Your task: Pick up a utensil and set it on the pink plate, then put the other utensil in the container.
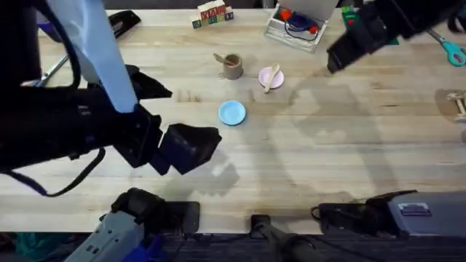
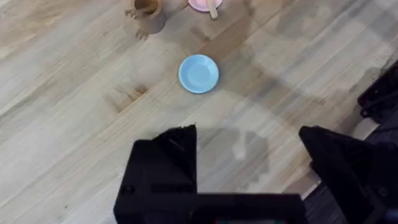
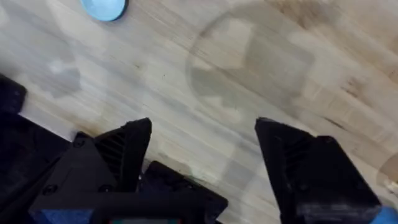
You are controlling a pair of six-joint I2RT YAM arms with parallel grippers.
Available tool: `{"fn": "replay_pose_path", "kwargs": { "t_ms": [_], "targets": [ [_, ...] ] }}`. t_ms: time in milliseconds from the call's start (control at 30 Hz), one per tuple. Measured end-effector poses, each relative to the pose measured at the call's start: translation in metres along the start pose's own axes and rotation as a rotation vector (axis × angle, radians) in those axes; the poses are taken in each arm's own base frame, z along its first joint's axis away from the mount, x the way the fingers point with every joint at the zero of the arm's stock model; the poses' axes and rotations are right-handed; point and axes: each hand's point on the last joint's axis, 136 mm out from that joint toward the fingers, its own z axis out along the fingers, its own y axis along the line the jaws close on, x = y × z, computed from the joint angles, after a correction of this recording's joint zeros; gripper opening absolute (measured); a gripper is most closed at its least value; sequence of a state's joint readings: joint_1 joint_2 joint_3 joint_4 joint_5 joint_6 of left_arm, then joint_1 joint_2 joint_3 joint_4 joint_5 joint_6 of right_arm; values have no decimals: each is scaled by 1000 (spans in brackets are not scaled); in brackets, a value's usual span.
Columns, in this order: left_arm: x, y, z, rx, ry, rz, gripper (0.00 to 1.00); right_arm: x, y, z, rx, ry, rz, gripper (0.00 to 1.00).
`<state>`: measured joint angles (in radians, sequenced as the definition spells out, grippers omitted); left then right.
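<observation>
The wooden spoon [image 1: 272, 77] lies across the pink plate [image 1: 264, 75] at the back middle of the table; both also show at the edge of the left wrist view, spoon [image 2: 212, 9] on pink plate [image 2: 200, 5]. Just left of it stands the brown container [image 1: 232, 68] [image 2: 150, 17], with the wooden fork [image 1: 220, 59] leaning out of it. My left gripper [image 1: 191, 145] [image 2: 249, 146] hovers open and empty over the table's front left, well short of the container. My right gripper [image 1: 336, 58] [image 3: 202, 134] is raised at the back right, open and empty.
A light-blue plate [image 1: 232, 113] [image 2: 199, 73] [image 3: 104, 7] sits in the middle, in front of the container. A clear plastic box [image 1: 295, 25], wooden letter blocks [image 1: 212, 13] and scissors [image 1: 451, 49] line the back and right edges.
</observation>
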<state>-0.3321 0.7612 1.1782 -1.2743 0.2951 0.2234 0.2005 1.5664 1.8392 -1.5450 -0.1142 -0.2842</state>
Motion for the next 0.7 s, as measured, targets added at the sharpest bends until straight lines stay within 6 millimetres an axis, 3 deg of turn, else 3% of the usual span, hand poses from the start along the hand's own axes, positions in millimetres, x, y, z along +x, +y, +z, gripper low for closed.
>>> {"fn": "replay_pose_path", "kwargs": {
  "t_ms": [233, 700],
  "targets": [
    [-2, 0, 0, -1, -6, -1, 995, 42, 11, -2, 10, -12, 20, 997],
    [-2, 0, 0, -2, -6, -1, 995, 53, 16, -9, 15, -34, 40, 996]
  ]
}}
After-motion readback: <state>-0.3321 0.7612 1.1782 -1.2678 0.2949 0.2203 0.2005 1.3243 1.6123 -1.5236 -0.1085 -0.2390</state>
